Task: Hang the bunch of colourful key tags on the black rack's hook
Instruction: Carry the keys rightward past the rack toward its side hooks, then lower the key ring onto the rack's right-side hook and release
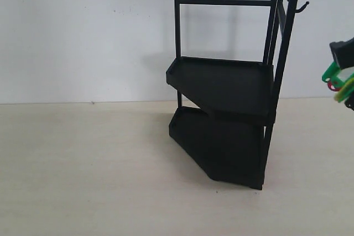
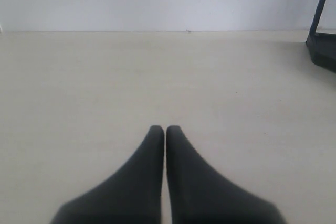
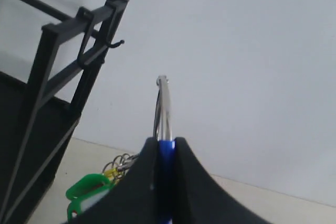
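Note:
The black rack stands on the table in the middle-right of the exterior view. Its thin upturned hook juts from the upright post near the top, and the right wrist view shows the hook too. My right gripper is shut on the blue loop of the colourful key tag bunch; a silver ring sticks out past the fingertips. In the exterior view the bunch hangs at the right edge, below and right of the hook. My left gripper is shut on nothing, low over the table.
The rack's two angular trays and cross bars sit left of the hook. A white wall backs the pale table. A corner of the rack shows in the left wrist view.

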Motion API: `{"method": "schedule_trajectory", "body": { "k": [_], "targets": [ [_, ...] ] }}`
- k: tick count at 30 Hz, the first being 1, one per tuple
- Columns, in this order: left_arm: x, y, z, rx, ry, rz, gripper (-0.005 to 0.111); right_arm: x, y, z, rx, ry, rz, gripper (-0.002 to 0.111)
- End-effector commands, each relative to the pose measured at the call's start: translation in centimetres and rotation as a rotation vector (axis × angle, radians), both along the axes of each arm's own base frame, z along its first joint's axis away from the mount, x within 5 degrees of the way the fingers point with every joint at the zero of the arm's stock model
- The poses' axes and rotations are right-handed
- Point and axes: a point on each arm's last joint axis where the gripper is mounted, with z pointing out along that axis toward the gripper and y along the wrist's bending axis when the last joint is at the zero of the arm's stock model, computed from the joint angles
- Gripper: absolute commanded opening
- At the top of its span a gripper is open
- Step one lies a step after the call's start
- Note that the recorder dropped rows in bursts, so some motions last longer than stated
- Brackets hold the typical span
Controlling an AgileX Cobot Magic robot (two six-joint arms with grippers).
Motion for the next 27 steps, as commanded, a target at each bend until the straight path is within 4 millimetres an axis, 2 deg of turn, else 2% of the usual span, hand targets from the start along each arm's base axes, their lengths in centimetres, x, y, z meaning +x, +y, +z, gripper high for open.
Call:
{"method": "schedule_trajectory", "body": {
  "k": [1, 5, 10, 15, 19, 23, 27],
  "targets": [
    [0.0, 0.0, 0.2, -0.017, -0.019, 0.005, 0.004, 0.1, -0.2, 0.7, 0.024, -0.081, 0.001, 0.000],
    [0.0, 0.0, 0.2, -0.017, -0.019, 0.005, 0.004, 1.2, -1.1, 0.4, 0.137, -0.087, 0.022, 0.000],
    [0.0, 0.0, 0.2, -0.017, -0.019, 0.005, 0.004, 3.5, -3.5, -0.2, 0.275, -0.037, 0.111, 0.000],
    [0.0, 0.0, 0.2, -0.017, -0.019, 0.005, 0.004, 5.3, -5.5, -0.8, 0.318, -0.006, 0.261, 0.000],
    [0.0, 0.0, 0.2, -0.017, -0.019, 0.005, 0.004, 7.0, -7.0, -2.2, 0.345, 0.049, 0.266, 0.000],
    [0.0, 0.0, 0.2, -0.017, -0.019, 0.005, 0.004, 8.6, -6.9, -3.6, 0.366, 0.107, 0.276, 0.000],
    [0.0, 0.0, 0.2, -0.017, -0.019, 0.005, 0.004, 10.3, -6.8, -4.1, 0.380, 0.136, 0.283, 0.000]
  ]
}}
